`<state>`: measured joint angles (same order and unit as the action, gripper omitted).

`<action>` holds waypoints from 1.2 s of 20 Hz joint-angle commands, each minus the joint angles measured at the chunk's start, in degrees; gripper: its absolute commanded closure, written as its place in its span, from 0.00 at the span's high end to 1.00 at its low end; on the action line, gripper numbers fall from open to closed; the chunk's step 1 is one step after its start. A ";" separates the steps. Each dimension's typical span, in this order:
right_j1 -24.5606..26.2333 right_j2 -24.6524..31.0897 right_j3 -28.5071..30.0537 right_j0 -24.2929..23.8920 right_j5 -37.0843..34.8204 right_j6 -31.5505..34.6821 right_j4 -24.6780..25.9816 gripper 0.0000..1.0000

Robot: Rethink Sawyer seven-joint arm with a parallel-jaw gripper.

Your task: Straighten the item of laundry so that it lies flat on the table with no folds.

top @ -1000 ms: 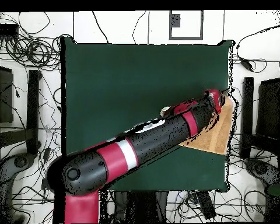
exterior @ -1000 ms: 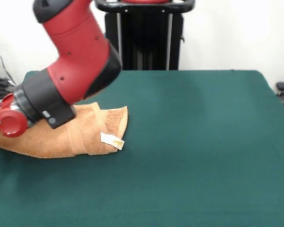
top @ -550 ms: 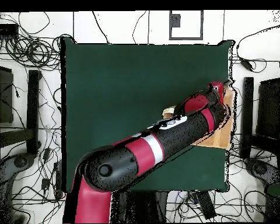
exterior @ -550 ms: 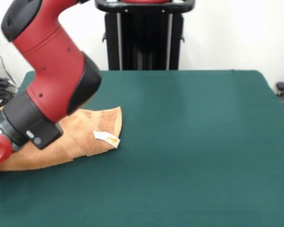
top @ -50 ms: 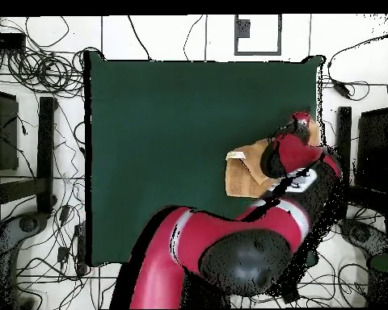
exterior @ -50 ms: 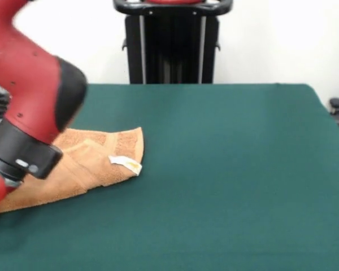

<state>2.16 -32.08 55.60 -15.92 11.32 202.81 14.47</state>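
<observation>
The item of laundry [exterior @ -50 ms: 90, 161] is an orange-tan towel lying at the left side of the table [exterior @ -50 ms: 231, 169], with its left part behind my arm [exterior @ -50 ms: 34, 107]. A banded flap is folded over it, and a small white tag [exterior @ -50 ms: 126, 164] sits at the flap's right edge. From overhead, only the towel's left end [top @ -50 ms: 244, 171] shows near the right edge of the table [top @ -50 ms: 165, 129]; the rest is under my arm [top @ -50 ms: 288, 155]. My gripper is hidden below the wrist at the towel's covered end, so its state is not visible.
The black pedestal [exterior @ -50 ms: 172, 42] stands behind the table's far edge. Cables [top @ -50 ms: 35, 73] and dark stands [top @ -50 ms: 45, 153] surround the table in the overhead view. The towel lies close to the table's side edge [top @ -50 ms: 317, 121].
The arm has swung further toward the table's side edge, uncovering more of the towel's folded end. The towel has been dragged slightly that way and lies lower.
</observation>
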 commanded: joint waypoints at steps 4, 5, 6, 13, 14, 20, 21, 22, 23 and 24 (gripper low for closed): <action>-6.71 56.53 8.33 -17.69 -17.06 -15.60 18.33 1.00; -6.63 58.29 8.80 -18.81 -18.15 -16.59 18.27 1.00; -6.66 59.33 9.37 -19.53 -18.93 -17.11 17.92 1.00; -10.17 53.88 8.83 -15.07 -30.64 -20.55 13.43 1.00; -11.08 47.16 5.77 -9.87 -35.77 -18.71 12.99 1.00; -10.87 33.95 -1.62 1.52 -43.19 -13.86 14.98 1.00; -10.70 33.56 -2.34 2.05 -44.71 -14.81 15.25 1.00; -10.80 33.58 -2.68 2.33 -45.52 -16.62 15.72 1.00; -10.56 32.61 -3.67 3.14 -46.33 -18.03 16.88 1.00; -10.73 33.16 -3.69 2.90 -47.08 -19.66 16.88 1.00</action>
<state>-11.09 -1.67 50.22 -20.89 -24.90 197.54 29.16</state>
